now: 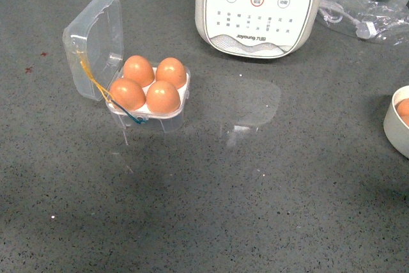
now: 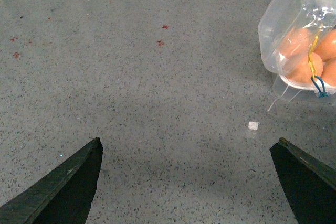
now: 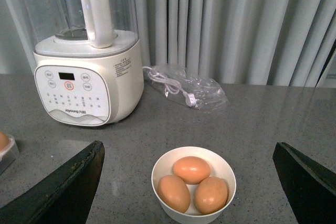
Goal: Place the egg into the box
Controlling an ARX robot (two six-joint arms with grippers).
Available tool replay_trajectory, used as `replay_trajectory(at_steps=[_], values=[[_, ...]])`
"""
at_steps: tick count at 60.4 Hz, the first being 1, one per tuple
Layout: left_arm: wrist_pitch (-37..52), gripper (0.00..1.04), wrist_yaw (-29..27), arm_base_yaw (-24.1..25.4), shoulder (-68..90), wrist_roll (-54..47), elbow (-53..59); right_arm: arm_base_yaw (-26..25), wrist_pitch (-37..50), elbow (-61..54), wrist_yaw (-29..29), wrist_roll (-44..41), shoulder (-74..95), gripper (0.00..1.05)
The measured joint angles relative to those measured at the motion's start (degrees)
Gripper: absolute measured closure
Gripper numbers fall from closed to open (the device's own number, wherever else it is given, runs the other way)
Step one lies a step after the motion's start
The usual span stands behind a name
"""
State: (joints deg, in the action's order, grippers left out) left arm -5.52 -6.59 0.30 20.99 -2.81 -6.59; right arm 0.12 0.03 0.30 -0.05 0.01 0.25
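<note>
The box point(image 1: 163, 121) stands on the grey counter left of centre, its clear hinged lid point(image 1: 96, 36) tipped open to the left. Several orange-brown eggs point(image 1: 163, 97) fill its white tray, and yellow and blue bands hang at its front left. In the left wrist view the box point(image 2: 294, 24) lies ahead and to one side of my open left gripper point(image 2: 189, 141), well apart from it. My right gripper point(image 3: 189, 144) is open over the counter, just short of a white bowl point(image 3: 215, 158) holding three brown eggs point(image 3: 191, 169). Neither gripper holds anything.
A big white cooker point(image 1: 255, 4) stands at the back, with a clear bag holding a cable point(image 1: 361, 14) to its right. The bowl point(image 1: 393, 123) sits at the right edge of the front view. Curtains hang behind the counter. Small red specks point(image 2: 163, 34) mark the surface.
</note>
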Motion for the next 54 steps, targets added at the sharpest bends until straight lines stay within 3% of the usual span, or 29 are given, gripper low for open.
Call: replay_trajectory(at_steps=[18, 31, 54], values=[[21.55, 0.07, 7.96, 5.64, 35.17, 1.18, -9.29, 0.00, 0.00, 0.00, -0.02, -0.02, -0.02, 0.07], [24.96, 0.07, 10.23, 4.83, 51.91, 1.27, -18.69, 0.00, 0.00, 0.00, -0.02, 0.00, -0.02, 0.07], [27.23, 0.07, 7.80, 0.07, 64.72, -0.52, -27.54, 0.00, 0.00, 0.00, -0.02, 0.00, -0.02, 0.07]])
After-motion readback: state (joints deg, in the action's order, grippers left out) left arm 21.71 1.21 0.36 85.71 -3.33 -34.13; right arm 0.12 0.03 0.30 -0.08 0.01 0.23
